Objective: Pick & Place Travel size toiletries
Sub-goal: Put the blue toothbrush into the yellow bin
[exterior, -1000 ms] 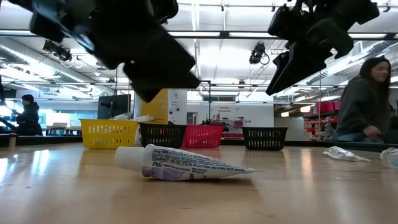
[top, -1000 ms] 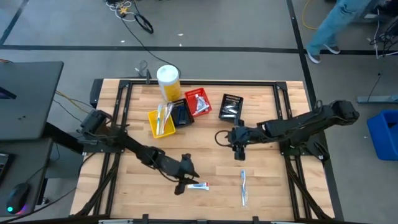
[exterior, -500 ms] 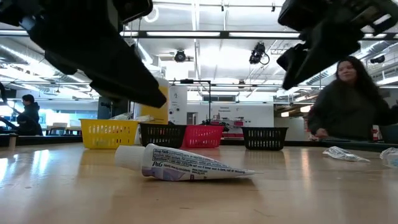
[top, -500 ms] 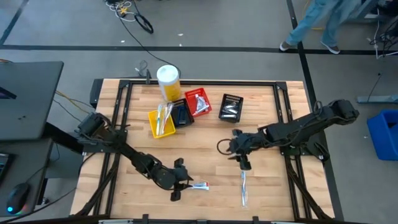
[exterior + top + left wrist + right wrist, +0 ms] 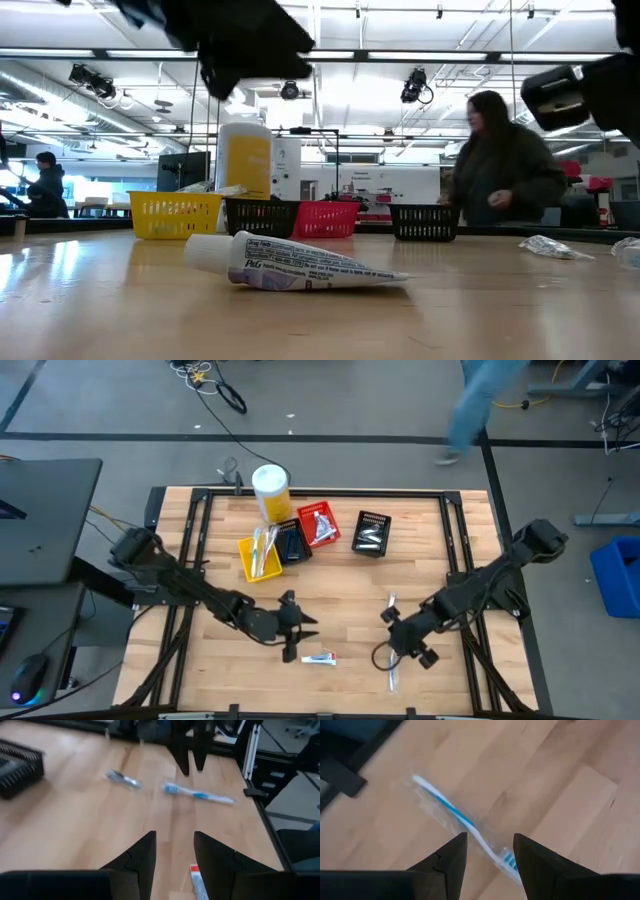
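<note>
A white toothpaste tube lies flat on the table near the front edge; it also shows in the low view. My left gripper hangs open well above it, on its far-left side. A clear-blue toothbrush lies flat to the tube's right. My right gripper is open and hovers over the toothbrush's bristle end, touching nothing. A silvery packet lies farther back.
A yellow basket, a dark basket, a red basket and a black basket stand in a row at the back centre, holding toiletries. A yellow canister stands behind them. A person walks beyond the table.
My left gripper has dipped toward the near edge beside the tube, then risen and drawn back a little toward the far edge. My right gripper has gone toward the near edge, from mid-table to over the toothbrush. The tube and the toothbrush have stayed put.
</note>
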Tool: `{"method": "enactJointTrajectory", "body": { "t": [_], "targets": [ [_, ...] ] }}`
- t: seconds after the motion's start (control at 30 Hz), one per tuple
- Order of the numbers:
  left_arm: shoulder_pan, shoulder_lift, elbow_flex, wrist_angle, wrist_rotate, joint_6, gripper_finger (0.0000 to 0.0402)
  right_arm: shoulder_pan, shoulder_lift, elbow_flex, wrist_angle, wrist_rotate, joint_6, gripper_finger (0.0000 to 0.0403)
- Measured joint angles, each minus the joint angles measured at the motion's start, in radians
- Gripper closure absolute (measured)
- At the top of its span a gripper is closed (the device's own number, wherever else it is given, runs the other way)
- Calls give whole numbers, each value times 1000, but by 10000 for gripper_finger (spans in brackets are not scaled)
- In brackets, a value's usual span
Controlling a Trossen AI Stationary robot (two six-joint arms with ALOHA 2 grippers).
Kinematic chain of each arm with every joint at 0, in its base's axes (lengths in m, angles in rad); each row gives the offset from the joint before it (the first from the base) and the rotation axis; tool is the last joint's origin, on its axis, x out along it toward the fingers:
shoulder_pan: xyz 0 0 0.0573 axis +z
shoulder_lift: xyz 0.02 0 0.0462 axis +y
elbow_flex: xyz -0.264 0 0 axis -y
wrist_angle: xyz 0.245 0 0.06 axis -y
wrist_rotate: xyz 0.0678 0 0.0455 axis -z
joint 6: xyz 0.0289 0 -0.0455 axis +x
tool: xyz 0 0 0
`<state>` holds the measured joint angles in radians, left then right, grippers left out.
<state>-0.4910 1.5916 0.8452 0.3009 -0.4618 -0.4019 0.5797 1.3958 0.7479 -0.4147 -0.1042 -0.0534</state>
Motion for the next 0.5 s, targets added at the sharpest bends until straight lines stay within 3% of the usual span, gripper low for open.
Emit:
{"method": "enactJointTrajectory", "body": {
  "t": [0.2, 0.5],
  "targets": [
    [9, -156, 0, -215, -47, 26, 262, 33, 89, 0, 25, -30, -15, 238],
    [7, -387, -1, -558, -74, -116, 262, 42, 180, 0, 92, 3, -113, 238]
  ]
}}
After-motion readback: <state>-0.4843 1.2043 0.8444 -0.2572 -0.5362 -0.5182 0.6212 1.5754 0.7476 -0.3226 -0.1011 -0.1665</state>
